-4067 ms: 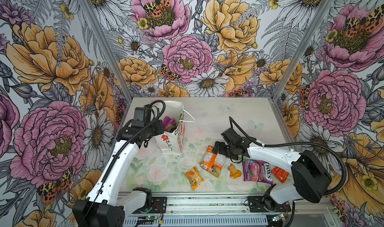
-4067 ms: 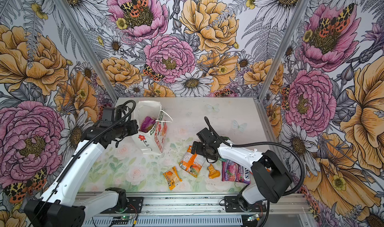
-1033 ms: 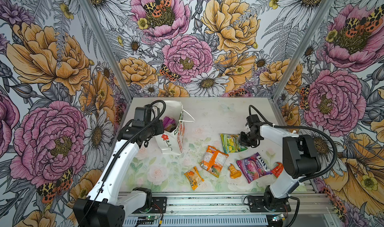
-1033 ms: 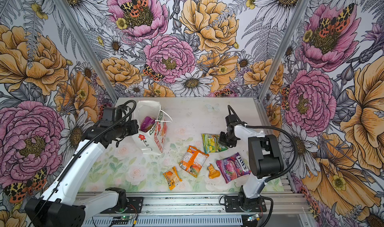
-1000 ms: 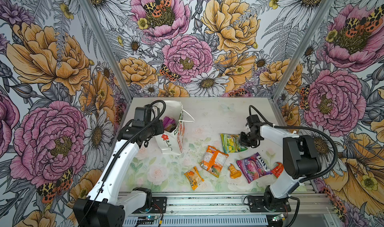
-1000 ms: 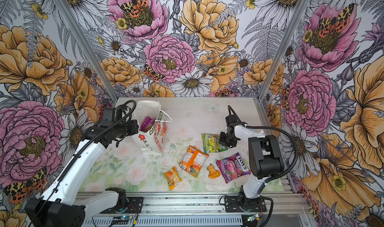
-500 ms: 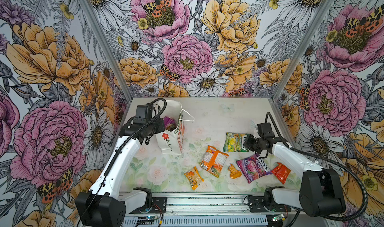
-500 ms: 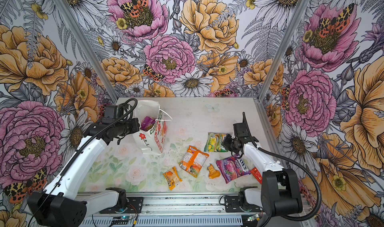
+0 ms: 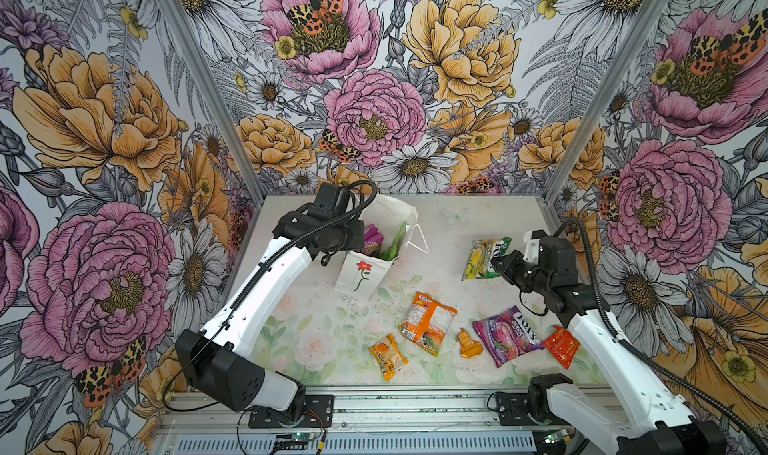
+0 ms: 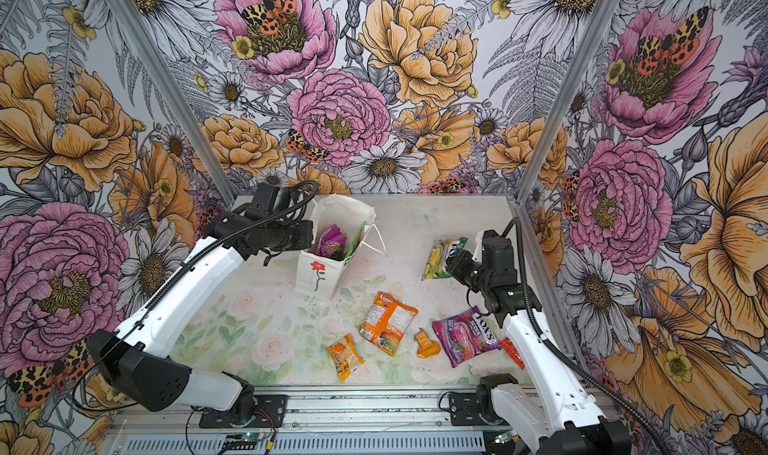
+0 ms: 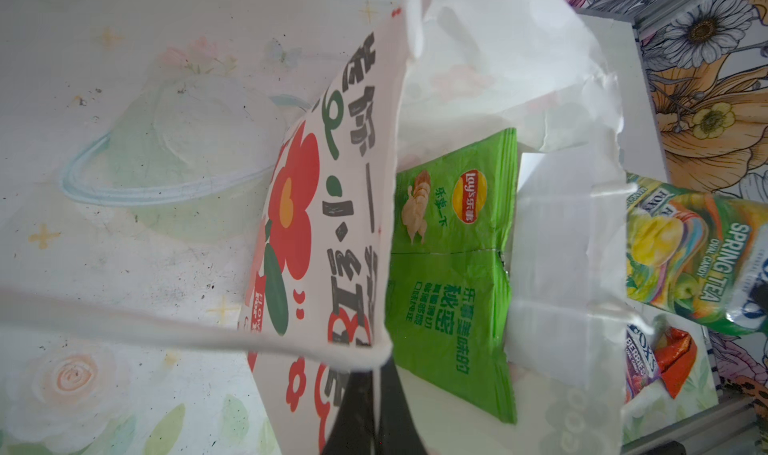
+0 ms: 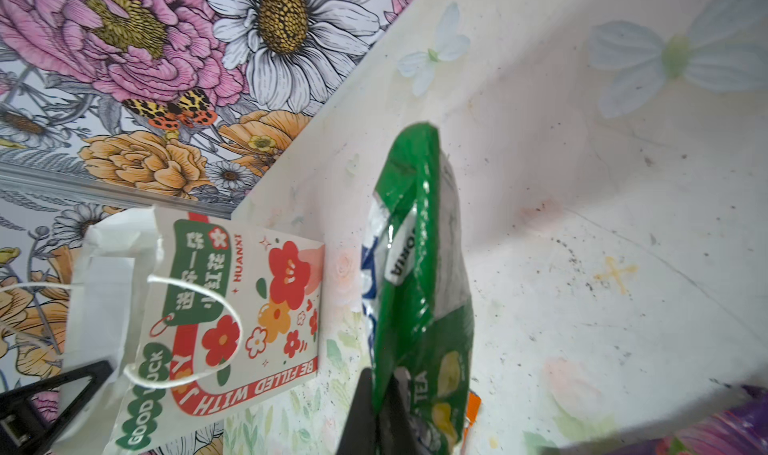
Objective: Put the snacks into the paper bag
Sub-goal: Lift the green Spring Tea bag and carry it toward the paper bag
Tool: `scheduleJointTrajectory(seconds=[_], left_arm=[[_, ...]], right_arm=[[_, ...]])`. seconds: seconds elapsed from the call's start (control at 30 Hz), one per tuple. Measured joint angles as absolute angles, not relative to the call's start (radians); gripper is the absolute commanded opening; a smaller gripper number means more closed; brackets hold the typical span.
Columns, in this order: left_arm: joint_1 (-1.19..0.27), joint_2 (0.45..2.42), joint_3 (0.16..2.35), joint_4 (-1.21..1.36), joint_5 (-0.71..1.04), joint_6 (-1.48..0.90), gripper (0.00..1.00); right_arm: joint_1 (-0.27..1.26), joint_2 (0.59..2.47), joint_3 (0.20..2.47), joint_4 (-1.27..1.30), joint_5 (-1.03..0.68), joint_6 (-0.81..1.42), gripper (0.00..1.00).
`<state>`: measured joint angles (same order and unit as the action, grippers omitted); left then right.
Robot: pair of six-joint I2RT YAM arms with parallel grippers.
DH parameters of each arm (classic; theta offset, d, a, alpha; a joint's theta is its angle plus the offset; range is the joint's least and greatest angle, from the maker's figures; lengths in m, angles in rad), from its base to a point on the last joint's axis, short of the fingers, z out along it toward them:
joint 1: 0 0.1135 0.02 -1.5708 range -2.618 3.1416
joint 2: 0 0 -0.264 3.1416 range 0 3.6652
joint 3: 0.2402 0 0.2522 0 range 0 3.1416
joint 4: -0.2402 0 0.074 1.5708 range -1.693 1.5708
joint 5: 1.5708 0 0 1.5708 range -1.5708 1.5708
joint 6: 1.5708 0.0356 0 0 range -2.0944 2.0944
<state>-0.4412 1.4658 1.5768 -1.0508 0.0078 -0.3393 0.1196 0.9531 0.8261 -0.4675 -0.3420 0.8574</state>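
Tightly between right jaws, Fox's bag (image 9: 484, 257)

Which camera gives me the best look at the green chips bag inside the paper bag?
The left wrist view: the green chips bag sits inside the open paper bag, logo readable. Both top views show only its green edge at the rim. The right wrist view shows the paper bag's outside only.

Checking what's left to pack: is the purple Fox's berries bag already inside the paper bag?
No, the purple Fox's berries bag lies flat on the table, well apart from the paper bag.
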Motion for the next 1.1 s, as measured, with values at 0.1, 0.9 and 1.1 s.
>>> scheduleJointTrajectory(seconds=[0.1, 0.9, 1.1], left_arm=[[-0.464, 1.507, 1.614, -1.07, -0.001, -0.333, 0.0], [-0.54, 1.509, 1.611, -1.067, -0.075, -0.33, 0.0], [-0.553, 1.497, 1.601, -1.067, -0.09, -0.33, 0.0]], right_arm=[[0.144, 0.942, 0.869, -0.469, -0.342, 0.865, 0.0], [0.621, 1.185, 1.406, -0.442, -0.148, 0.907, 0.0], [0.692, 1.269, 1.413, -0.436, -0.126, 0.947, 0.0]])
